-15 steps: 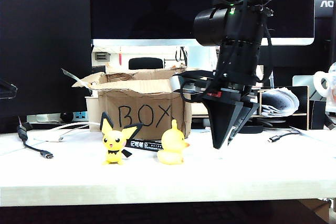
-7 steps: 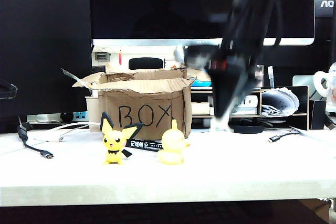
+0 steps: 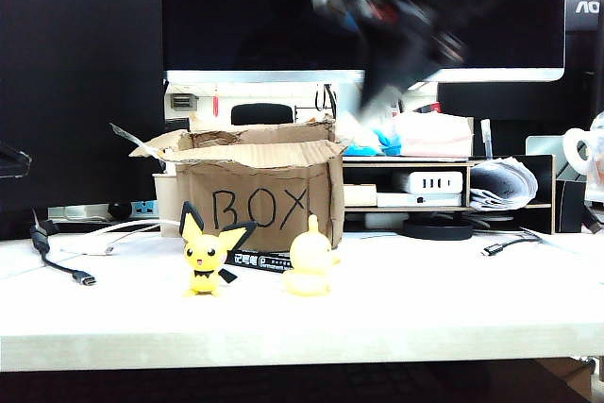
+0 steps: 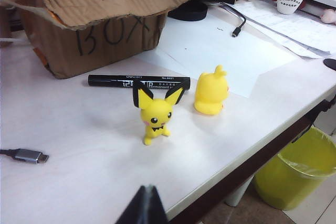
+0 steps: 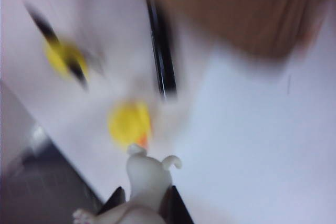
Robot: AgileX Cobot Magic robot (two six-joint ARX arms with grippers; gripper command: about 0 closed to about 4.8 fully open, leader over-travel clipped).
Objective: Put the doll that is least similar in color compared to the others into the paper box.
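Transport is our step: right gripper (image 5: 144, 203) fingers clamp the white doll (image 5: 149, 179) above the table, seemingly beside the paper box (image 3: 255, 186), needing release over it; left gripper (image 4: 144, 205) fingers closed, idle.

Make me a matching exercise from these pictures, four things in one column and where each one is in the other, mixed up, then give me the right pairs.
Things:
1. white doll
2. black marker
3. black-eared mouse doll
4. left gripper

Places:
A. standing on the table beside the yellow duck doll
B. raised above the table, at the far left edge of the exterior view, away from the dolls
C. lying in front of the cardboard box
D. held in the right gripper, above the table

Pairs: 1-D, 2-C, 3-A, 4-B
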